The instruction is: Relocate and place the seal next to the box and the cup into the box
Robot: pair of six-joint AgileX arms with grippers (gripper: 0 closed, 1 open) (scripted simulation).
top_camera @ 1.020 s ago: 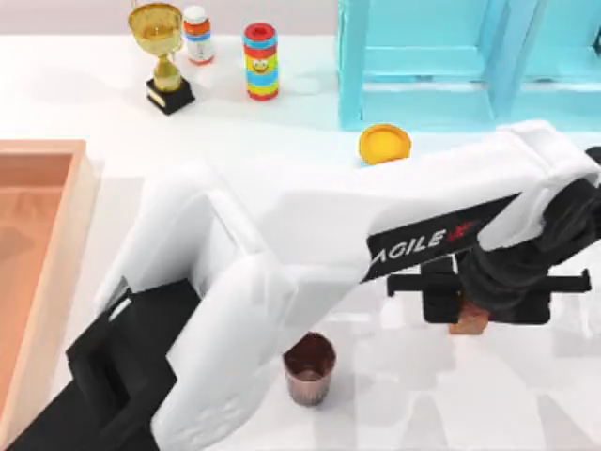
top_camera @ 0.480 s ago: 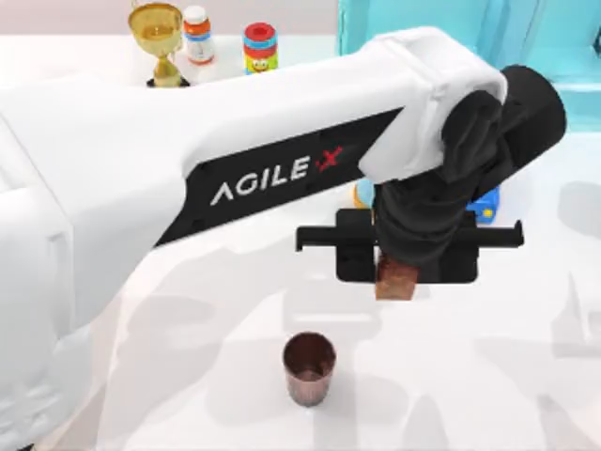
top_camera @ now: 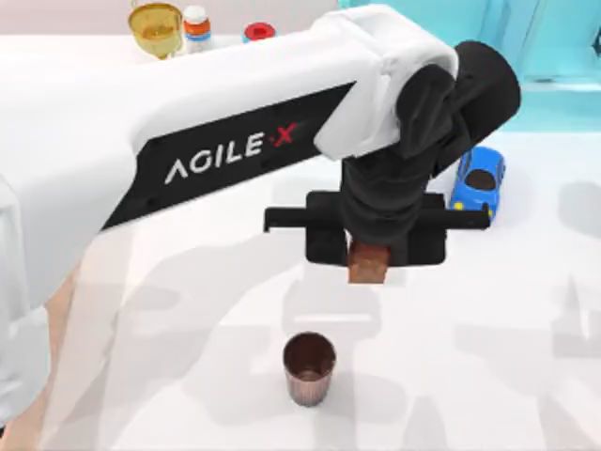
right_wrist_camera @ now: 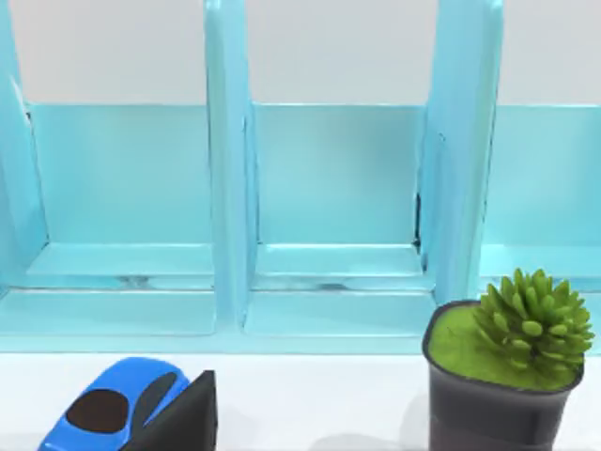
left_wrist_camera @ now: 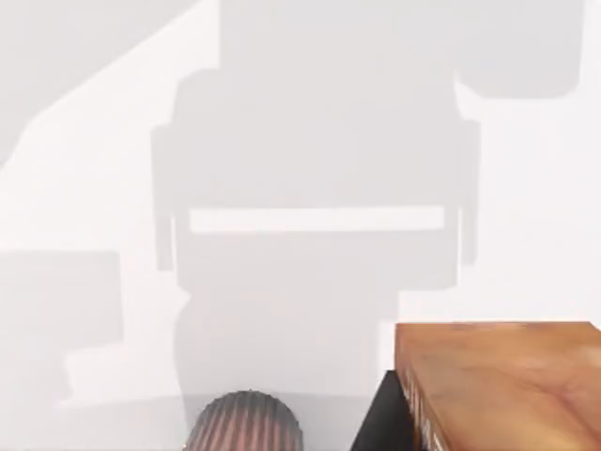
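The left arm reaches across the table from the left, its black left gripper (top_camera: 368,268) hanging above the white table (top_camera: 526,357) with the fingers clamped on the seal (top_camera: 368,264); the reddish-brown block pokes out below the gripper, lifted clear of the surface, near the middle of the table; in the left wrist view the seal (left_wrist_camera: 502,385) sits close by, with the gripper's shadow spread on the table below. The cup (top_camera: 309,367) stands upright on the table, nearer the front edge than the seal and a little to its left, well apart from it; its ribbed side peeks into the left wrist view too. A blue toy car (top_camera: 476,181) rests to the right of the gripper; behind it stands the turquoise shelf unit (right_wrist_camera: 329,188), a potted succulent (right_wrist_camera: 507,366) before it in the right wrist view.
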